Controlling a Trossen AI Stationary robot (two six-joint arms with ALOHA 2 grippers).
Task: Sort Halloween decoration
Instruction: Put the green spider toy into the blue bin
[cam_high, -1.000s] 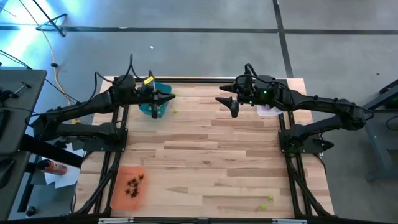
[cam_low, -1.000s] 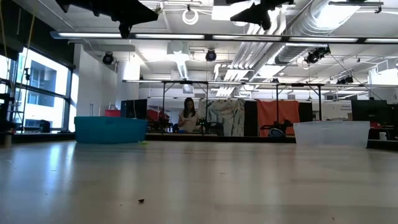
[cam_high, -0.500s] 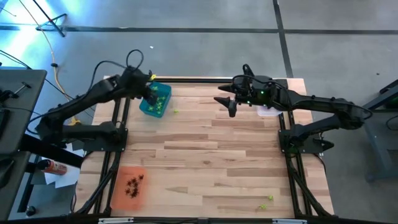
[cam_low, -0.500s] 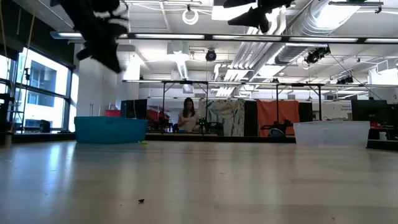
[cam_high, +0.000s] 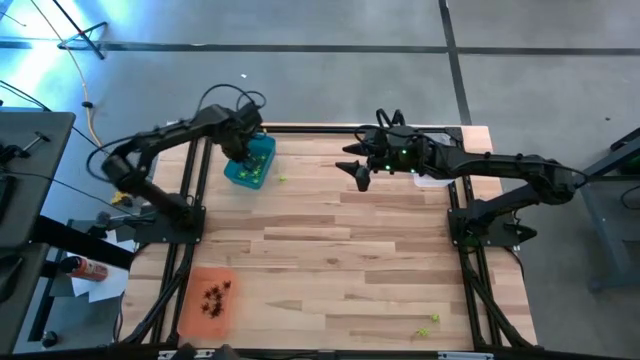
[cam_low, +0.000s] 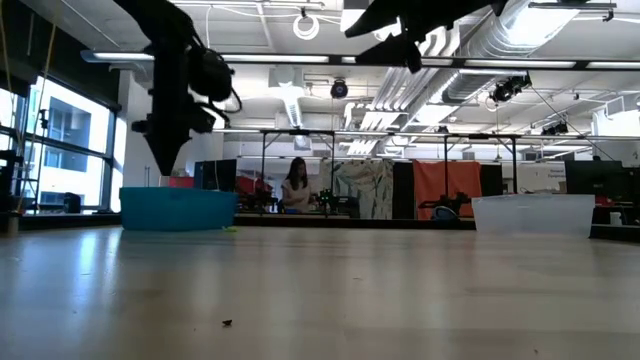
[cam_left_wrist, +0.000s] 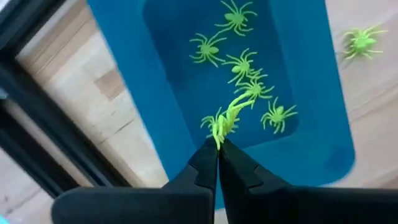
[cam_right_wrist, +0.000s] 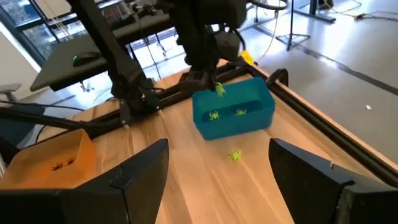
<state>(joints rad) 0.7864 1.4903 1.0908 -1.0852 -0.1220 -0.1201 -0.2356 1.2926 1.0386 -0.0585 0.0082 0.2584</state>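
the left gripper (cam_left_wrist: 217, 144) is clamped on a lime green spider (cam_left_wrist: 229, 118) above the teal tray (cam_left_wrist: 323, 93); released off-centre, it could bounce beside the stray spider (cam_left_wrist: 360, 41) just outside the tray. the right gripper (cam_right_wrist: 217, 163), spread and empty, hangs well apart from the tray.

A: How many green spiders (cam_left_wrist: 242, 64) were in the teal tray (cam_left_wrist: 323, 124)?
B: Six lay under the left gripper (cam_left_wrist: 217, 144); its tips pinched one more (cam_left_wrist: 225, 119).
A: And beside the tray?
B: One (cam_left_wrist: 360, 41).
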